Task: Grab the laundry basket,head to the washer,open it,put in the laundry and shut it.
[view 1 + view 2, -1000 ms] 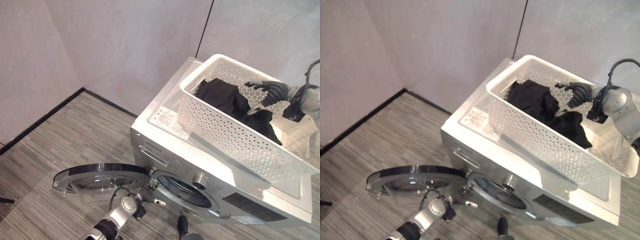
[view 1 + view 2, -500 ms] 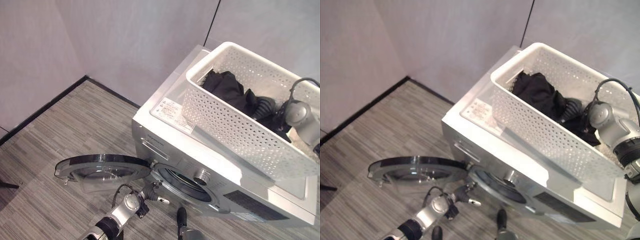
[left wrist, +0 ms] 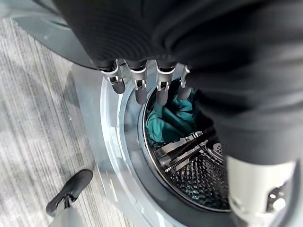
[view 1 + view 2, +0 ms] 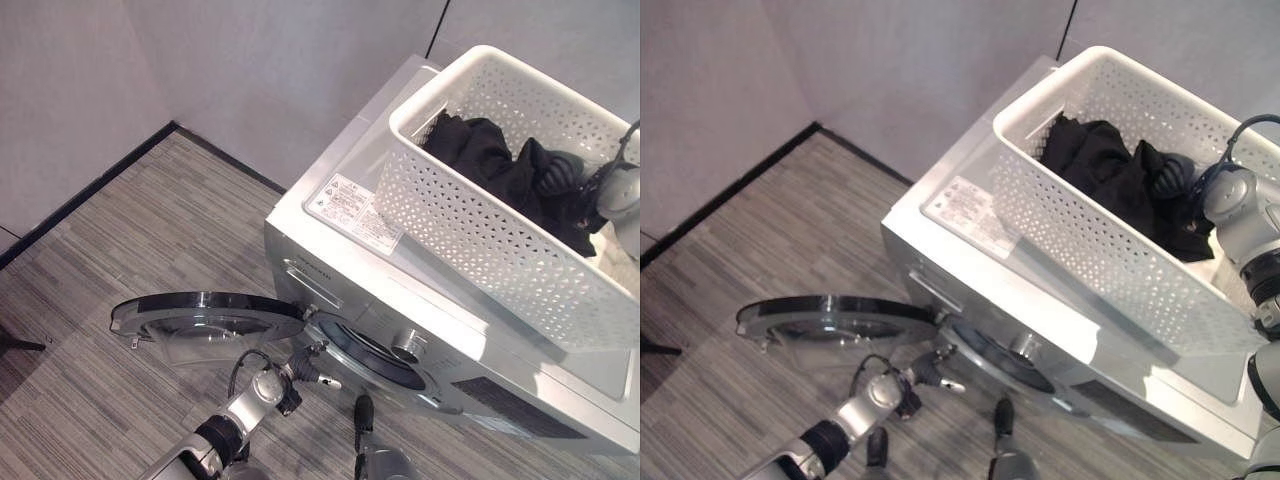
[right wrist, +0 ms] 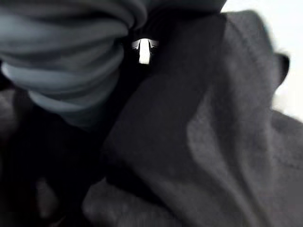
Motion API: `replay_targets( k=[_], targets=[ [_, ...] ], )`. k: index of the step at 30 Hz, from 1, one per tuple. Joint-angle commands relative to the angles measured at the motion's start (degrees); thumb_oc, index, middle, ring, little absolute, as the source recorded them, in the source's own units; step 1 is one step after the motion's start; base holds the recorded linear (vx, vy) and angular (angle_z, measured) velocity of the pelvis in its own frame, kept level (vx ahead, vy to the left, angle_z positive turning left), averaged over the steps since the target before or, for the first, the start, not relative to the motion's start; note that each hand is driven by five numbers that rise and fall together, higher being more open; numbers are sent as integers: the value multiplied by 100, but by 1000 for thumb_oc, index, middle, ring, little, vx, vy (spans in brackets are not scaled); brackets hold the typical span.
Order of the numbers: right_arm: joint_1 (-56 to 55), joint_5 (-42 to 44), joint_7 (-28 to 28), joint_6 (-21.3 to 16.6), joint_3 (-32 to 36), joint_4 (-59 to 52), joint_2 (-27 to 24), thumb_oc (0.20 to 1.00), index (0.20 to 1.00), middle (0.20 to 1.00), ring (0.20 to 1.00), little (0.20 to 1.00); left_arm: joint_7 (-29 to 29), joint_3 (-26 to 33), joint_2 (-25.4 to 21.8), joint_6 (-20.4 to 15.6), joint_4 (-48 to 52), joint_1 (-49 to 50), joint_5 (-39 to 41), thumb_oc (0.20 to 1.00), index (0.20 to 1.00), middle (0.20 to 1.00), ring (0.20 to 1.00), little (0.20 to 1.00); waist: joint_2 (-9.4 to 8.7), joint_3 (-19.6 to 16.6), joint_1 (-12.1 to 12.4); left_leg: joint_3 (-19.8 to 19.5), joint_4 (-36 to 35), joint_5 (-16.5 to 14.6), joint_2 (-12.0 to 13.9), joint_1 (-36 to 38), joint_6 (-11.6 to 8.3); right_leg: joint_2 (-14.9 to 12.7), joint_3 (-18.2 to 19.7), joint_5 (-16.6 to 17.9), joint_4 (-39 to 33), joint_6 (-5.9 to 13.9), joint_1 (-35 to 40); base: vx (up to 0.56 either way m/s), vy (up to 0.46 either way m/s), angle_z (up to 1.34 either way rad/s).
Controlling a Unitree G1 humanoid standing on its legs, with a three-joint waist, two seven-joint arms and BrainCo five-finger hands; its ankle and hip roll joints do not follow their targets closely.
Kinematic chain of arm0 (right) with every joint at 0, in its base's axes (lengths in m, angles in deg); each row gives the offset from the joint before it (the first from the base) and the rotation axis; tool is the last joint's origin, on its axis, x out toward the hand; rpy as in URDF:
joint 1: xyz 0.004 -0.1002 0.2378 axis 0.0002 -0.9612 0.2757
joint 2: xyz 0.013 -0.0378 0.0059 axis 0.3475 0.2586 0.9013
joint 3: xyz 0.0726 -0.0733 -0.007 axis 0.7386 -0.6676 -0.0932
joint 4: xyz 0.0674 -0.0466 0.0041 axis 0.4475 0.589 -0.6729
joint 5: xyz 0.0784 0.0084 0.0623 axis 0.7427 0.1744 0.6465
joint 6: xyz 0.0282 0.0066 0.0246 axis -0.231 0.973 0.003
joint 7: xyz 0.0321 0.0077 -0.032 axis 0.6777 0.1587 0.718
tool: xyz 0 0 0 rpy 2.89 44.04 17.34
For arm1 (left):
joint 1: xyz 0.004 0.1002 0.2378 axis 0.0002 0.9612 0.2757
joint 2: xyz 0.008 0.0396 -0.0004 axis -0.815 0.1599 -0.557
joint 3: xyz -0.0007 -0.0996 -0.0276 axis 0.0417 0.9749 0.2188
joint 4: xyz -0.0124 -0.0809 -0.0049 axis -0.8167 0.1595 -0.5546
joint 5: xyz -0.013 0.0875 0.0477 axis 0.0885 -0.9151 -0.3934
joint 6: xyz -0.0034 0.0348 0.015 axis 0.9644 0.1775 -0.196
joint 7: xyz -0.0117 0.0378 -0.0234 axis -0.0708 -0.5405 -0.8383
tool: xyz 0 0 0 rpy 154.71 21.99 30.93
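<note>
Inspected at the loading step. White perforated plastic laundry basket (image 4: pixel 1110 235) found resting on top of the silver front-loading washer (image 4: pixel 345 265), long axis running along the lid. Round glass washer door (image 4: pixel 205 318) found swung open. Black crumpled laundry (image 4: pixel 1110 175) located inside the basket. Right hand (image 4: pixel 1175 175) found buried in that cloth, plainly the nearer hand; finger state could not be told. Left hand (image 3: pixel 142 80) noted low before the drum opening (image 3: pixel 189 161), fingers straight and spread, empty. Teal cloth (image 3: pixel 168 123) already seen inside the drum. Drum judged below and forward of the basket.
</note>
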Motion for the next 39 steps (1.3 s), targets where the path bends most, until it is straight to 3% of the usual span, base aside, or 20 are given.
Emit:
replay_targets(
  k=[1, 9, 10, 14, 19, 22, 23, 29, 31, 39],
  targets=[
    [60, 759, -563, -135, 326, 109, -107, 200, 200, 200, 200, 200, 71, -30, 82, -192, -198, -292, 107, 1000, 1000, 1000, 1000, 1000, -140, 289, 71, 320, 67, 57, -57, 730, 184, -190, 235, -453, 846, 128, -254, 0, 0, 0],
    [282, 1258, -766, -306, 566, 3, -383, 200, 200, 200, 200, 200, -38, -77, 103, -243, -319, -149, 58, 1000, 1000, 1000, 1000, 1000, -143, 186, 71, 313, 69, -106, -99, 883, 223, -238, 204, -527, 930, 135, -109, 18, 13, 7],
    [528, 2429, -1260, -621, 1197, 235, -385, 200, 200, 200, 200, 200, -106, -72, 199, -241, -503, -24, 301, 1000, 1000, 1000, 1000, 1000, -108, 8, 101, 272, 87, -297, -151, 1039, 272, -289, 171, -605, 973, 134, 110, 73, 45, 0],
    [440, 2834, -1568, -811, 1693, 84, -431, 200, 200, 200, 200, 200, -108, -63, 166, -242, -548, 43, 291, 1000, 1000, 1000, 1000, 1000, -125, -66, 123, 217, 74, -374, -219, 1105, 313, -350, 140, -598, 940, 146, 232, 31, 25, 13],
    [399, 2471, -2547, -1081, 2355, -479, -575, 200, 200, 200, 200, 200, 17, 82, 162, -195, -441, 184, 633, 1000, 1000, 1000, 1000, 1000, -81, -238, 109, 158, 66, -543, -342, 1190, 395, -428, 132, -583, 866, 169, 397, 31, 37, 7],
    [208, 2320, -2805, -1139, 2674, -709, -559, 200, 200, 200, 200, 200, 54, 120, 139, -171, -383, 220, 661, 1000, 1000, 1000, 1000, 1000, -66, -265, 118, 146, 67, -590, -384, 1221, 430, -446, 154, -574, 858, 179, 416, 9, 36, 5],
    [12, 2027, -3216, -1175, 3056, -923, -564, 200, 200, 200, 200, 200, 93, 149, 126, -149, -377, 243, 594, 1000, 1000, 1000, 1000, 1000, -50, -293, 122, 146, 60, -626, -432, 1237, 462, -463, 177, -561, 838, 192, 424, 3, 37, 0],
    [-808, 1110, -3993, -978, 4036, -1684, -414, 200, 200, 200, 200, 200, 176, 206, 183, -115, -457, 269, 416, 1000, 1000, 1000, 1000, 1000, -49, -330, 103, 171, 75, -728, -534, 1279, 547, -496, 272, -515, 772, 219, 449, 11, 26, -2],
    [-1167, 404, -4357, -767, 4409, -1915, -468, 200, 200, 200, 200, 200, 217, 293, 200, -108, -439, 292, 339, 1000, 1000, 1000, 1000, 1000, -30, -326, 62, 172, 96, -781, -593, 1277, 589, -513, 315, -460, 713, 245, 448, -1, 24, -5],
    [-1878, 130, -4989, -706, 5415, -2493, -251, 200, 200, 200, 200, 200, 389, 323, 265, -109, -613, 270, 269, 1000, 1000, 1000, 1000, 1000, -65, -334, -44, 309, 152, -908, -714, 1290, 676, -545, 515, -316, 558, 308, 371, -5, 32, -11]
  ],
)
